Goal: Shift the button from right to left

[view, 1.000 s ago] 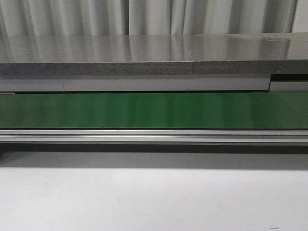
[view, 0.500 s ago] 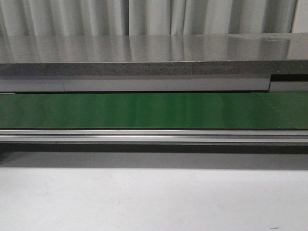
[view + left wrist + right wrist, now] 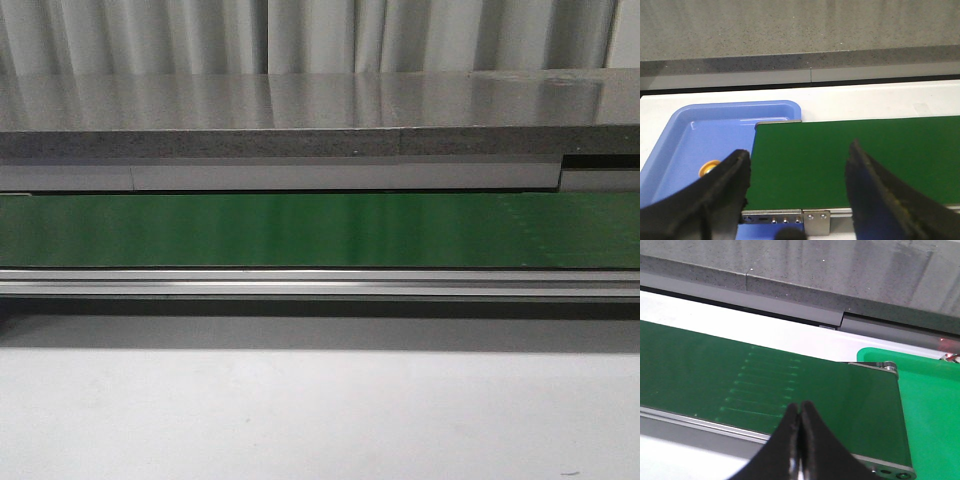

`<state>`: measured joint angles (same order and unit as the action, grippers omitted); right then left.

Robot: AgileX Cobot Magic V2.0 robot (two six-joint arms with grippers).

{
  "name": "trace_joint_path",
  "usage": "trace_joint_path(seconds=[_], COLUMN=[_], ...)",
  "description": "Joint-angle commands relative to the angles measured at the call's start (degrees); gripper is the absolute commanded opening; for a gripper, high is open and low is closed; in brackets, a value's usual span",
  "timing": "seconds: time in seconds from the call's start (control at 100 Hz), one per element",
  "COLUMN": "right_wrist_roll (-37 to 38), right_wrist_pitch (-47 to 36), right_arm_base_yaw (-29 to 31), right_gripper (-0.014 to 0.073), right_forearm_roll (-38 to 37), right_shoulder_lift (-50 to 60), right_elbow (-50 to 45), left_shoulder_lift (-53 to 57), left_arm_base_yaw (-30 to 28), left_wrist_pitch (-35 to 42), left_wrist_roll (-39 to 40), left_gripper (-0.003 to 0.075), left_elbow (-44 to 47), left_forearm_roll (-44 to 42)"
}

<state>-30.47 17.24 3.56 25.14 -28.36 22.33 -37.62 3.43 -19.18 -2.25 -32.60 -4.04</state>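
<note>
Green belting runs the width of the room in front of me: the conveyor belt (image 3: 320, 230) lies between a metal rail (image 3: 320, 283) and a speckled grey counter (image 3: 300, 100), with pale curtains (image 3: 300, 35) behind. Neither arm shows in the front view. From the left wrist, the left gripper (image 3: 796, 192) hangs over the belt's end with its black fingers (image 3: 722, 187) spread wide and nothing between them. Just past that end sits a blue tray (image 3: 705, 130), and in it the button (image 3: 709, 167), only its yellow-orange cap visible beside one finger. From the right wrist, the right gripper (image 3: 800, 415) has its fingertips pressed together, gripping nothing, above the belt near a green tray (image 3: 930, 390) at the other end.
</note>
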Motion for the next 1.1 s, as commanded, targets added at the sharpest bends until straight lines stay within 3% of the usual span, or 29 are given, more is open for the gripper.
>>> trace_joint_path(seconds=[0.0,0.16,0.37,1.09], right_wrist_roll=[-0.44,-0.44,-0.44,-0.44], right_wrist_pitch=[-3.73,-3.73,-3.73,-3.73], right_arm_base_yaw=[-0.06,-0.06,-0.06,-0.06], right_gripper=[-0.0064,-0.0064,-0.0064,-0.0064], right_forearm_roll=[0.93,0.93,0.93,0.93], right_shoulder_lift=[-0.07,-0.07,-0.07,-0.07], right_elbow=[1.53,1.53,1.53,1.53], left_shoulder_lift=[3.93,10.0,11.77,11.77], left_arm_base_yaw=[0.53,0.53,0.53,0.53], left_wrist_pitch=[3.74,3.21,3.16,3.42], left_wrist_roll=[0.24,0.24,0.24,0.24], left_gripper=[0.034,0.0243,0.0005,0.0005], left_elbow=[0.99,4.11,4.84,4.84], left_forearm_roll=[0.79,0.79,0.79,0.79])
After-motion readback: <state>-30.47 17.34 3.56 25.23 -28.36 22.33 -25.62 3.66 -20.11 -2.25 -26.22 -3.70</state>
